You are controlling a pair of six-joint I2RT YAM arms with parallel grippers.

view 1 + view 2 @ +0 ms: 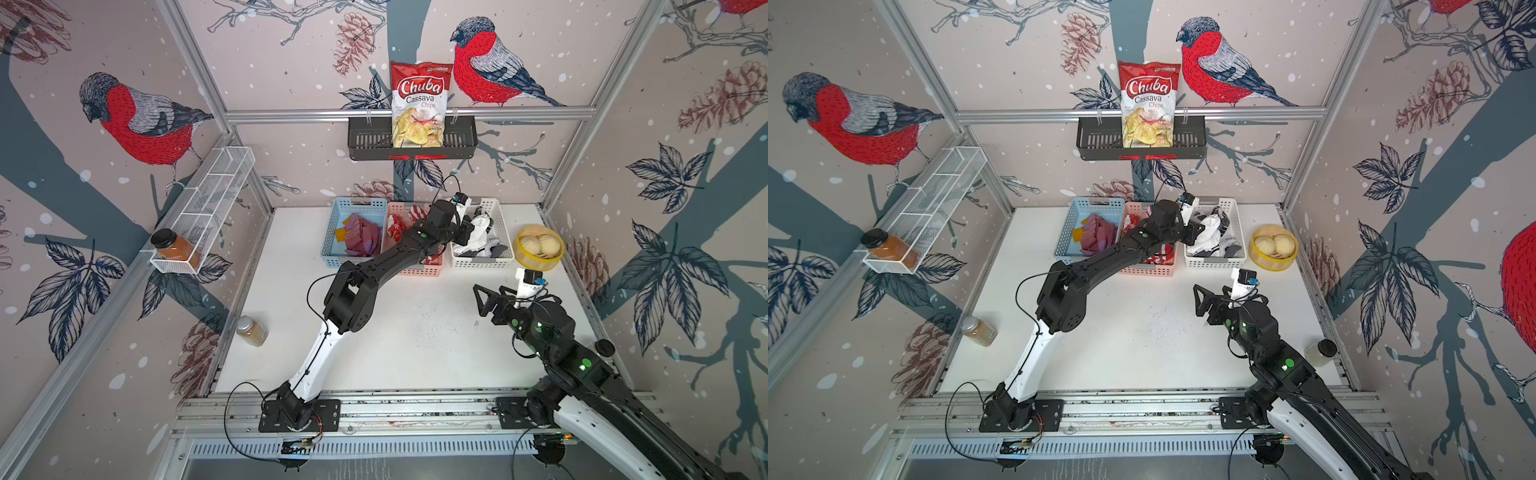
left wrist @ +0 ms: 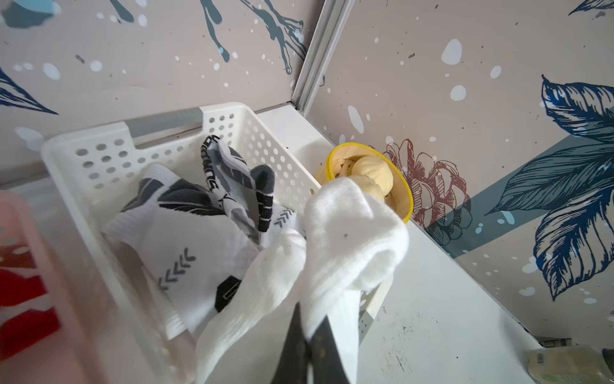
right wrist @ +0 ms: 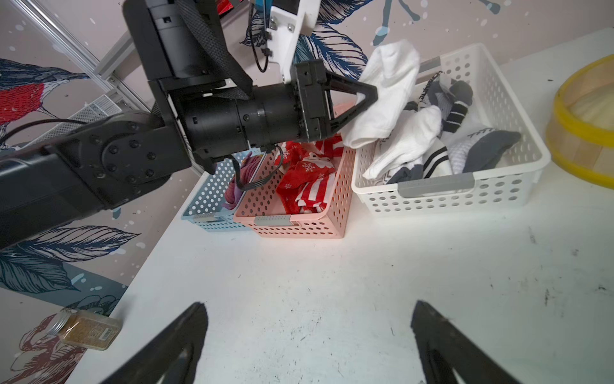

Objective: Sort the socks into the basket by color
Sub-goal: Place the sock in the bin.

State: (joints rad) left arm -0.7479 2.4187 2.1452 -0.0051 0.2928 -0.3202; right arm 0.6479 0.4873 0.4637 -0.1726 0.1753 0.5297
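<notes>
Left fingers [image 2: 290, 349] pinch a white sock [image 2: 349, 239], hung over the white basket [image 2: 109, 149] at one o'clock on the desk [image 3: 332, 282], above other white socks [image 2: 186, 246]. Red socks [image 3: 309, 179] lie in the pink basket [image 3: 299, 226] at twelve. Right fingers [image 3: 179, 342] stand spread at three.

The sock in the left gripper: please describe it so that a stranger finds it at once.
At the back of the table, find the white basket beside the yellow steamer. Above it the left gripper holds a sock. It is plain white, while the socks below it bear grey or black marks.
</notes>
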